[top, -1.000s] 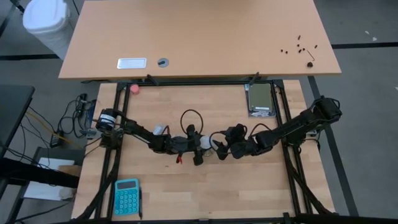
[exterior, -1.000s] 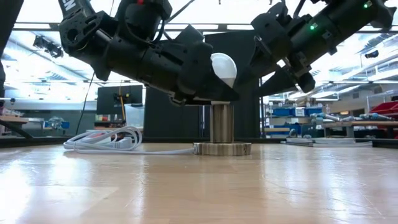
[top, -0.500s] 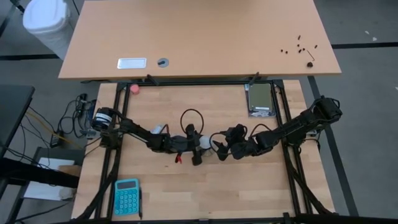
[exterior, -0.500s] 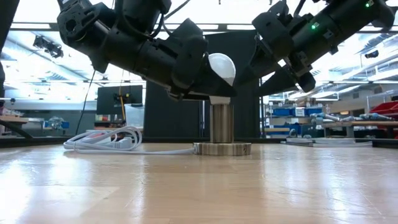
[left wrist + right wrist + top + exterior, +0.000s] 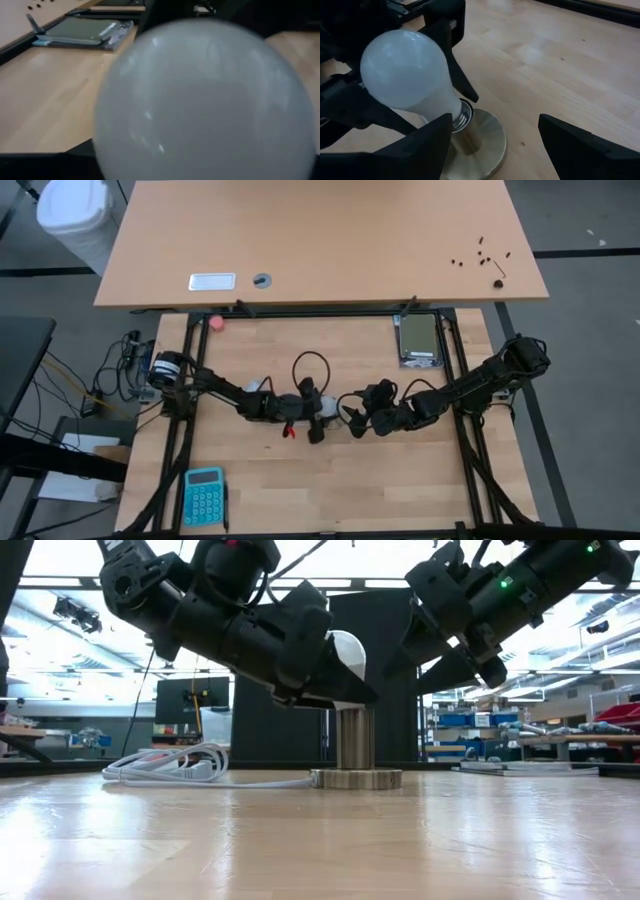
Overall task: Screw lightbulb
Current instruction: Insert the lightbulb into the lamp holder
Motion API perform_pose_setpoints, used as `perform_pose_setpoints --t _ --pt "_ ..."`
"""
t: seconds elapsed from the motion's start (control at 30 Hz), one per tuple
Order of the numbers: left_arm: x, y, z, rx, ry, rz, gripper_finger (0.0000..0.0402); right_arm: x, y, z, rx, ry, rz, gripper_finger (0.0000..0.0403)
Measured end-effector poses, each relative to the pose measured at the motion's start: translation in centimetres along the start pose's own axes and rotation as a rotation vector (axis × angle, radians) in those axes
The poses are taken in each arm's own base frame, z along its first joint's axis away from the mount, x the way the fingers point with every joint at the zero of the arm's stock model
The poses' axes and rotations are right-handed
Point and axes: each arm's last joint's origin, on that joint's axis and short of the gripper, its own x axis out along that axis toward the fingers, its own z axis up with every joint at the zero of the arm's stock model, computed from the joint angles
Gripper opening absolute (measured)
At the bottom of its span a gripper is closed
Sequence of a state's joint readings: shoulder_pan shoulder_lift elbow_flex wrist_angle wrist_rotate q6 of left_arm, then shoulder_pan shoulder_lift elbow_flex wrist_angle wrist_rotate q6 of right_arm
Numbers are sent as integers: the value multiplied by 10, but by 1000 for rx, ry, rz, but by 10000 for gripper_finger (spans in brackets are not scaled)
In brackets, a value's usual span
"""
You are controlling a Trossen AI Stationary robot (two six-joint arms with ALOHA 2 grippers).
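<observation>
Shifted slightly since a second ago, the left gripper [image 5: 320, 665] clasps the lightbulb [image 5: 407, 75] upright over the metal socket [image 5: 470, 145] at table centre for threading, while the right gripper [image 5: 358, 418], fingers apart, waits at its 3 o'clock.

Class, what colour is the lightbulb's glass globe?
Frosted white; the lightbulb shows best in the right wrist view, above its silvery screw base.
</observation>
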State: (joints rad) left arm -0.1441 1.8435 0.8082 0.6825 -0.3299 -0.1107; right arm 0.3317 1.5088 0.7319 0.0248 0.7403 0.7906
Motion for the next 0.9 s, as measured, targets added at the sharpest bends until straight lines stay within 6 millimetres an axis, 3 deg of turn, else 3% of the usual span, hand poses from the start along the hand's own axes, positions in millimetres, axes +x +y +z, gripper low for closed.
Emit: perform_pose_setpoints --t 0.77,0.9 --pt "-1 -2 0 38 -3 5 264 -2 0 -4 -22 23 0 309" --pt "3 -4 10 56 -15 -1 264 -2 0 -3 -20 21 2 309"
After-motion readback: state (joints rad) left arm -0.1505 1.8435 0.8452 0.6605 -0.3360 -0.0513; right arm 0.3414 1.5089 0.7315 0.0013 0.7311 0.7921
